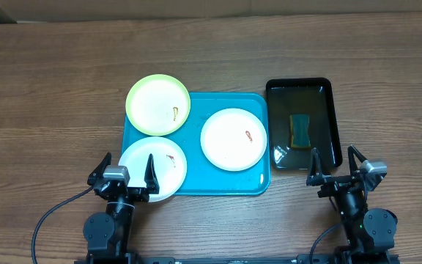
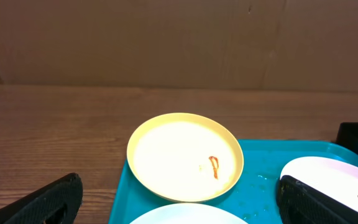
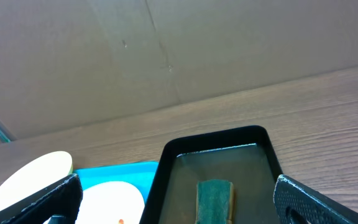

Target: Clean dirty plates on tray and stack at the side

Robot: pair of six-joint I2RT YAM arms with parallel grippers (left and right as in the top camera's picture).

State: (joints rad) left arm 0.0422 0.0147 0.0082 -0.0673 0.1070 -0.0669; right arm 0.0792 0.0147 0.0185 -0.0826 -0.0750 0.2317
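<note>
The turquoise tray [image 1: 196,117] holds three dirty plates, each with a reddish smear. The yellow-green plate [image 1: 157,104] overlaps its far left corner. One white plate [image 1: 234,138] lies at its right. Another white plate [image 1: 152,169] overhangs its near left corner. My left gripper [image 1: 127,174] is open and empty just in front of that near plate. My right gripper [image 1: 337,167] is open and empty at the near end of the black basin [image 1: 327,88]. The left wrist view shows the yellow-green plate [image 2: 185,155] and the tray [image 2: 263,180].
The black basin holds water and a green-and-yellow sponge [image 1: 299,130], also in the right wrist view [image 3: 214,198]. It stands right of the tray. Bare wooden table [image 1: 50,110] lies left of the tray. A cardboard wall [image 2: 179,37] backs the table.
</note>
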